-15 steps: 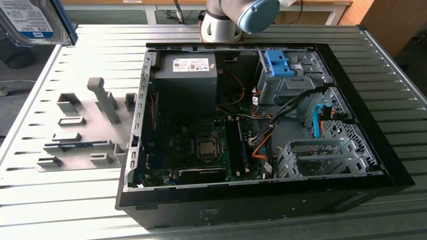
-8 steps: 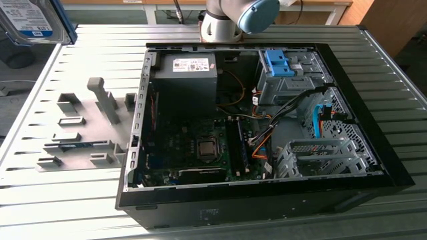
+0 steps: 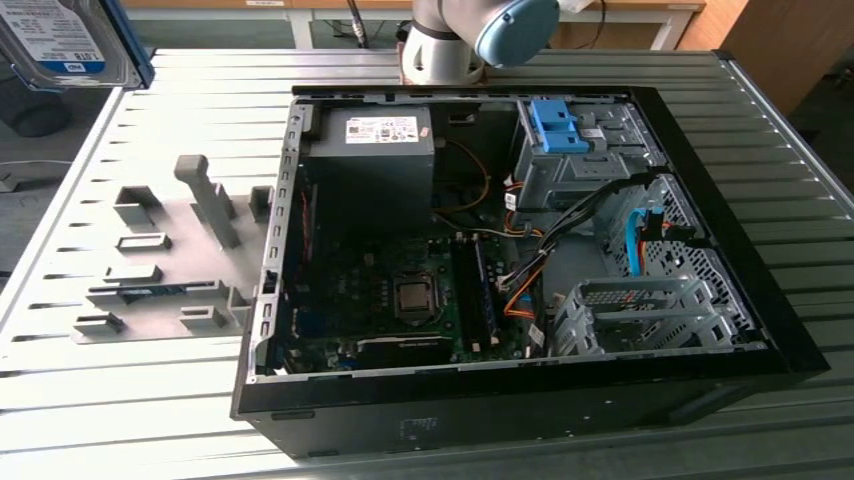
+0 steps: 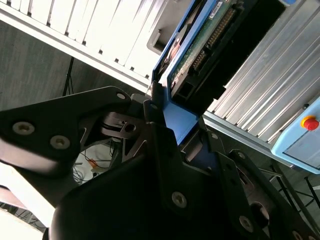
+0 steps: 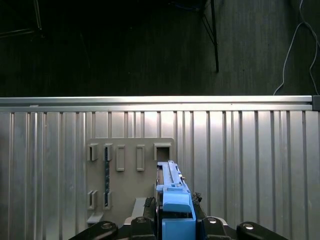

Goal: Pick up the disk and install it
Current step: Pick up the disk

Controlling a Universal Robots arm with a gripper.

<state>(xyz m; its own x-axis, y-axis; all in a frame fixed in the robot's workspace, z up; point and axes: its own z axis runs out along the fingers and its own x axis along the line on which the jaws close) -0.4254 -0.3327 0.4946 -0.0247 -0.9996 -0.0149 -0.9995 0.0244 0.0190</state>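
Disk [image 3: 60, 40] aloft, clear of the worktop [image 3: 134, 420], over its far corner at the exterior view's left, label face turned toward that camera. Gripper [image 5: 175, 222] clamped on it, jaws pinching the blue-framed body across its two flat faces, thin edge up in the first wrist view, circuit-board side exposed in the second wrist view. Long axis straight out from the jaws, in line with the fingers, free end pointing away from the wrist. Directly beyond that free end, down on the worktop: grey fixture plate [image 5: 130, 190] with rows of small pockets, one holding a green strip [image 5: 106, 172], the square pocket nearest the disk seemingly vacant. Open computer case [image 3: 534, 410] well apart from the disk, toward the exterior view's right, lying on its side in the worktop's middle, open face up. Inside: grey power supply box [image 3: 367, 170] with white sticker at the case's far corner nearest the plate; motherboard [image 3: 400, 290] along the floor; metal drive cage [image 3: 587, 165] at the other far corner, with an all-blue bracket [image 3: 558, 125] seated on top; second grey cage [image 3: 641, 315] toward the near corner, nothing visible in its bay; blue cable [image 3: 641, 225] looped between the two cages. Judgement: pick-up done, disk nowhere near either cage, whole width of the plate and the case wall between them.
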